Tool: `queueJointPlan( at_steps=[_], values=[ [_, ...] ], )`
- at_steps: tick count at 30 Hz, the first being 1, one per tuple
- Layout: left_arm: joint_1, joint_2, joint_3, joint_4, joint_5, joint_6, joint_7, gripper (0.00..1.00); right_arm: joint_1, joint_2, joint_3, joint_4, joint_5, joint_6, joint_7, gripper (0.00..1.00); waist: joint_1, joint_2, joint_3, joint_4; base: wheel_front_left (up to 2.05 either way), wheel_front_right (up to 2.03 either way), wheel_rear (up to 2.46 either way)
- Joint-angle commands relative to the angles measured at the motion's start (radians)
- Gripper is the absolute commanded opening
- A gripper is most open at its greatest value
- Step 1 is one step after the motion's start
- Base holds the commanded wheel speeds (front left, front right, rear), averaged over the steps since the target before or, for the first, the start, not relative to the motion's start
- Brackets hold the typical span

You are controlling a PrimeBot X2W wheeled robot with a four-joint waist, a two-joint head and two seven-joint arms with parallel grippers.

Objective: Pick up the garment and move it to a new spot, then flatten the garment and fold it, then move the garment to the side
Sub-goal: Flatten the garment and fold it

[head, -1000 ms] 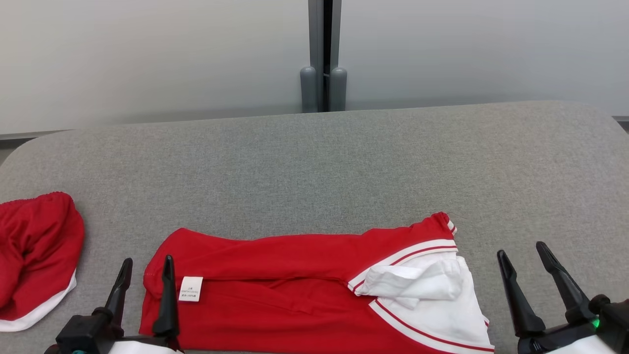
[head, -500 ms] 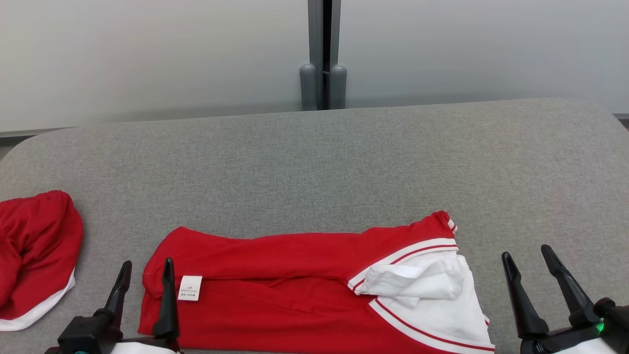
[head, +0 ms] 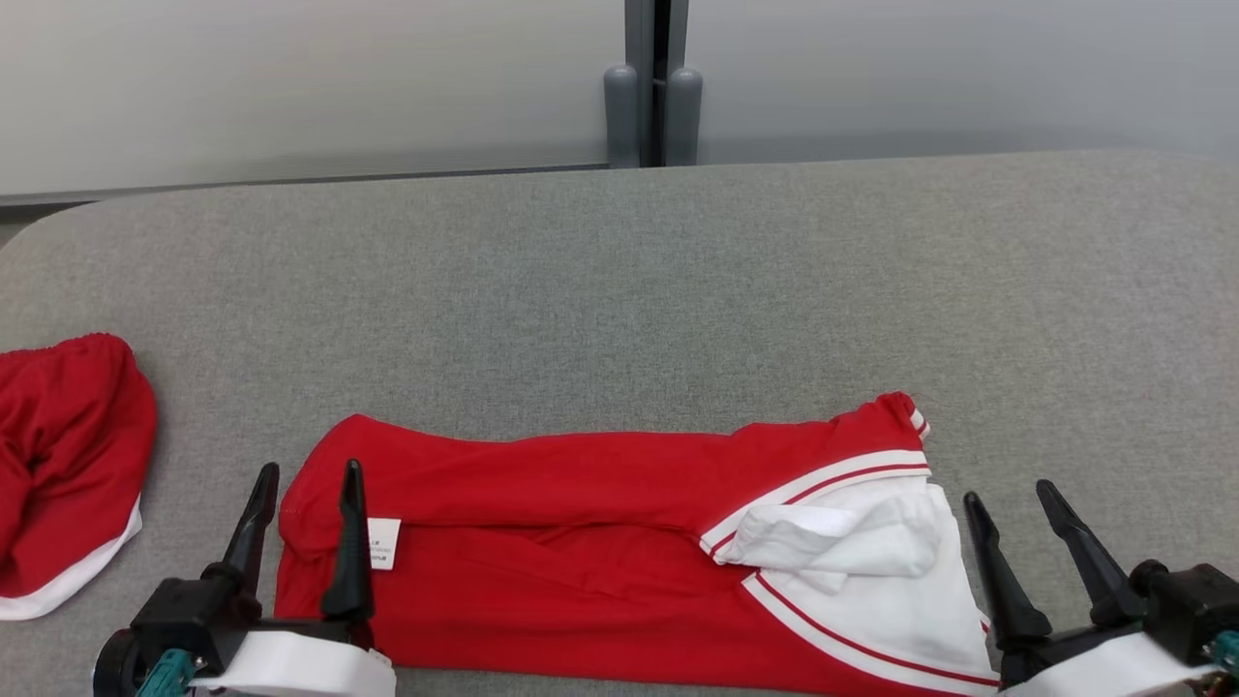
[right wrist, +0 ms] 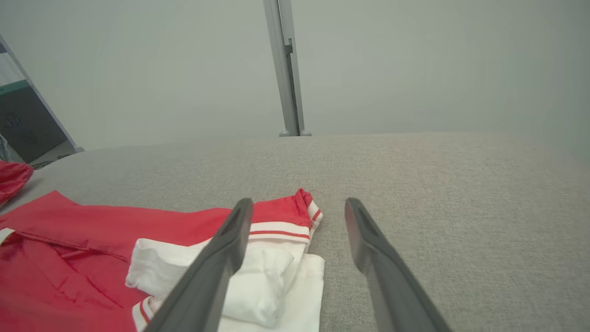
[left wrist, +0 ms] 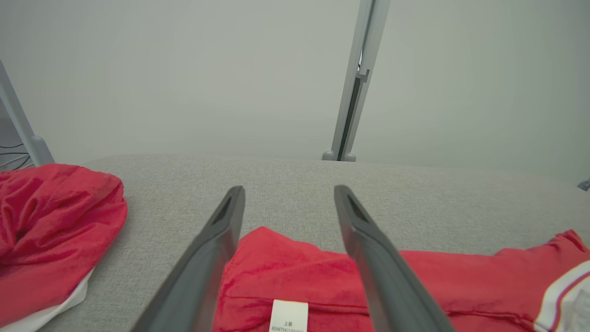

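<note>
1. The garment [head: 581, 542], red with a white, red-striped end, lies folded into a long band on the grey counter [head: 619, 290], lower centre of the head view.
2. A second red garment [head: 58, 455] lies bunched at the left edge, apart from the first. That makes two garments.
3. Left gripper [head: 311, 468], lower left: jaws wide, holding nothing. One finger crosses the garment's left end beside a white label [head: 384, 542]; whether it touches the cloth I cannot tell.
4. Right gripper [head: 1009, 492], lower right: jaws wide, holding nothing, just beside the white end.
5. The left wrist view brings the label's print close at the bottom edge, between the fingers, too small to read.
6. The right wrist view shows the white sleeve [right wrist: 258, 276] folded over itself at lower left.
7. Two grey posts stand behind the counter, top centre.
</note>
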Motion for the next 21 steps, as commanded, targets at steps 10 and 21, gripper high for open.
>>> queueJointPlan(
  at_steps=[10, 21],
  values=[
    [-0.091, -0.023, -0.028, 0.035, 0.018, -0.027, -0.018, 1.0, -0.134, 0.002, 0.095, 0.295, 0.079, 0.0, -0.004, 1.0, 0.0, 0.0, 0.102, 0.047, 0.0, 0.0, 0.0],
    [-0.123, -0.033, -0.017, 0.064, 0.022, -0.041, -0.032, 1.0, -0.177, 0.018, 0.229, 0.409, 0.174, 0.002, 0.138, 0.0, 0.0, 0.0, 0.125, 0.049, 0.0, 0.0, 0.0]
  ],
)
